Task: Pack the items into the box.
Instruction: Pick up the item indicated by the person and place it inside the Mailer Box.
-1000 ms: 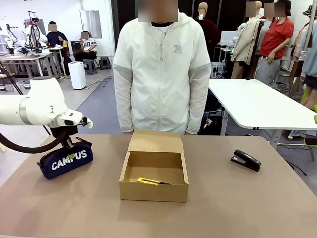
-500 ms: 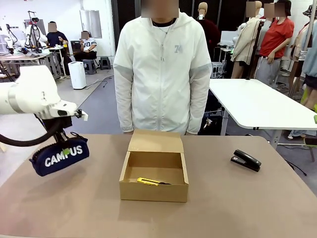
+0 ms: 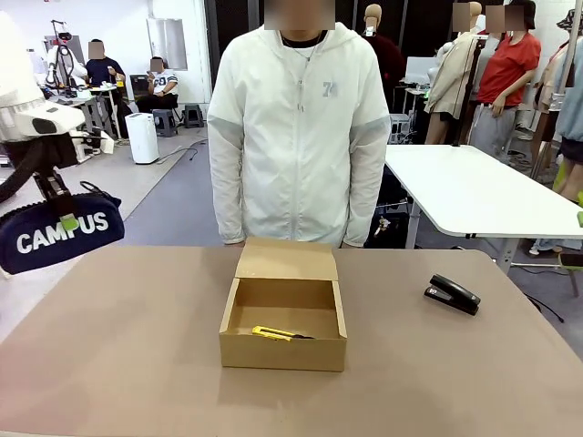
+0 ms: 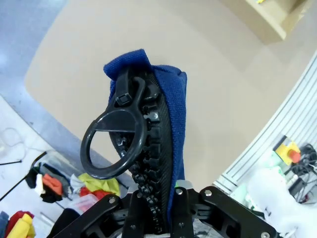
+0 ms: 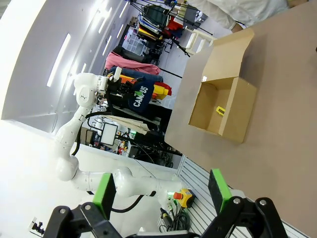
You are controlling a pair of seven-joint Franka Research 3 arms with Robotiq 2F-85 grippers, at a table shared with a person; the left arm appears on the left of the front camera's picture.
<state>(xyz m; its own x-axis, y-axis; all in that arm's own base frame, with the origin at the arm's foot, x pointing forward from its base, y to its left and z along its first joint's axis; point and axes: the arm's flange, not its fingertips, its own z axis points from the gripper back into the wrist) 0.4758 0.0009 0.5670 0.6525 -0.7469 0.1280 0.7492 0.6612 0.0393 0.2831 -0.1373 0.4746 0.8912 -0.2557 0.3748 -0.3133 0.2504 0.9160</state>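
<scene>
I read white "CAMPUS" on the navy zip pencil pouch (image 3: 50, 238), pinched aloft by my left gripper (image 3: 64, 218); right gripper (image 5: 161, 193) fingers spread wide, empty.

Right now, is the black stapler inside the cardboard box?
No, the stapler lies on the table to the right of the box, not in it.

There is one desk (image 3: 437, 382) and one cardboard box (image 3: 283, 320). The items number three: one pencil pouch (image 3: 56, 238), one utility knife (image 3: 273, 333), one stapler (image 3: 452, 294). One person (image 3: 296, 137) is at the desk. Two tools are counted: left tool (image 3: 66, 219), right tool (image 5: 161, 191).
</scene>
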